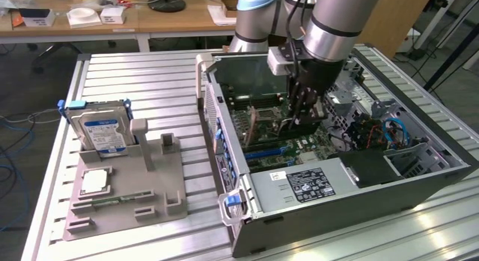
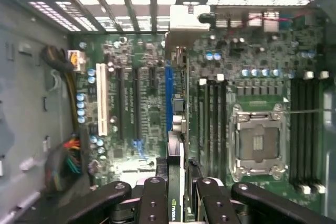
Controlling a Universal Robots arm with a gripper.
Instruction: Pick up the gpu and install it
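— Starting at the exterior view's left: is anything over there worrying you?
— No. The hard drive (image 1: 103, 132) and the CPU chip (image 1: 95, 182) are sitting in the grey fixture (image 1: 161, 188), well apart from the work.
— And inside the computer case (image 1: 337, 216)?
— That's where I'm watching. The open CPU socket (image 2: 258, 145) is lying just beside the card's line, so I'm guessing a slipping card could be landing on it.
— Is the grip looking firm?
— The gripper (image 1: 303, 112) is reaching down into the case, jaws partway closed and clamping the gpu (image 2: 177, 124) edge-on between the fingers (image 2: 154, 198). The card is running along the blue slot (image 2: 169, 93). I can't tell whether it's touching.
— So what's going wrong, if anything does?
— Alignment, I'd say. If the card is sitting off the slot or tilting, pressing could be jamming its edge or bending the board. Its silver bracket (image 2: 184, 18) could also be catching at the case's rear and twisting the card.
— Further right?
— Blue cables (image 1: 394, 132) are lying apart from the arm.
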